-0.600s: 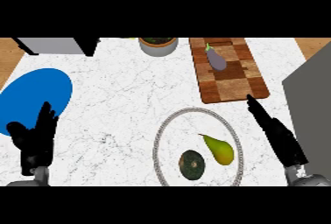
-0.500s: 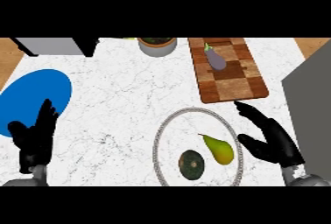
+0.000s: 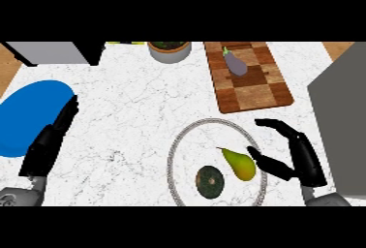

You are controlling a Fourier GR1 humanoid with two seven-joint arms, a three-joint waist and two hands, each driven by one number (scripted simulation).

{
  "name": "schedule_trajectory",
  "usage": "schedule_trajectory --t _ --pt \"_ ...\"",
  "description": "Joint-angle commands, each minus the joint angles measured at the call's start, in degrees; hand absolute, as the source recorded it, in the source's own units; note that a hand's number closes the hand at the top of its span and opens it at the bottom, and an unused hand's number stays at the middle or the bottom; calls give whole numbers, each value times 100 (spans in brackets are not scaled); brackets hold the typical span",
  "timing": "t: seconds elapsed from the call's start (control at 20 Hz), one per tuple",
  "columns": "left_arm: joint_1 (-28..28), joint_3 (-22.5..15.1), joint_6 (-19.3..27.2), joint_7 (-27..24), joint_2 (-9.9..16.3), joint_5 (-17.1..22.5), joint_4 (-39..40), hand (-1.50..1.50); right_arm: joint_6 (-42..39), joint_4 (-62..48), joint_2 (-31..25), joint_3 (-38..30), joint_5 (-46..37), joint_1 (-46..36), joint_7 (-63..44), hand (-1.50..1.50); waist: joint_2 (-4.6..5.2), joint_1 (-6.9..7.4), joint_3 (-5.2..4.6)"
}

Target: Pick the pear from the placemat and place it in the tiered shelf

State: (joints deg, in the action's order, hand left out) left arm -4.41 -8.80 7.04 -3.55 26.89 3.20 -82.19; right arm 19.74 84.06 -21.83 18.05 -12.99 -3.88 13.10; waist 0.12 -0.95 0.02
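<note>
Item 1, near edge of the worktop (image 3: 143,97), right side: right hand (image 3: 297,157). Since 0.6 s ago it has turned from a raised, edge-on pose at the placemat's right rim to a spread one, thumb reaching toward the pear and the fingers (image 3: 275,123) arched over the rim. The fingers are parted wide and hold nothing. The thumb tip lies just beside the pear; whether it touches cannot be told from this angle. Judgement: the hand is being shaped for the grasp, so the task stands at its approach step, with pick-up and transfer not yet done.

Item 2, near edge, left side: left hand (image 3: 50,143). Resting, fingers straight and together, holding nothing, beside the blue plate; its fingers were spread in the earlier pictures.

Item 3, near edge, right of centre: round placemat (image 3: 175,150), pale with a grey patterned rim. On it lie 2 things: the pear (image 3: 239,164), yellow-green, on its side, stem pointing toward the far left; and a dark green round fruit (image 3: 210,181), possibly an avocado, just beside the pear at its left. Neither has moved.

Item 4, left edge: blue plate (image 3: 25,116), partly cut off.

Item 5, far right: wooden chequered cutting board (image 3: 250,87), carrying a purple eggplant (image 3: 236,65).

Item 6, far edge, centre: grey pot (image 3: 169,51) with dark contents.

Item 7, right edge: grey panel (image 3: 343,121), perhaps part of the tiered shelf; not identifiable.

Writing, brands, labels: none legible.
</note>
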Motion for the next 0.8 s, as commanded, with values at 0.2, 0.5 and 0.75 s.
schedule_trajectory --t 0.2,0.5,0.75 --pt "-133 60 -538 -601 101 -124 420 0 564 -516 202 411 -917 306 1772 -150 -10 80 -2" --pt "-163 -38 -466 -508 -32 -226 356 0 661 930 -440 948 -2975 579 -841 -150 -45 8 -31" --pt "-146 11 -414 -407 26 -278 362 0 -221 1336 -797 1229 -4512 667 -2505 -150 -75 -28 -45"
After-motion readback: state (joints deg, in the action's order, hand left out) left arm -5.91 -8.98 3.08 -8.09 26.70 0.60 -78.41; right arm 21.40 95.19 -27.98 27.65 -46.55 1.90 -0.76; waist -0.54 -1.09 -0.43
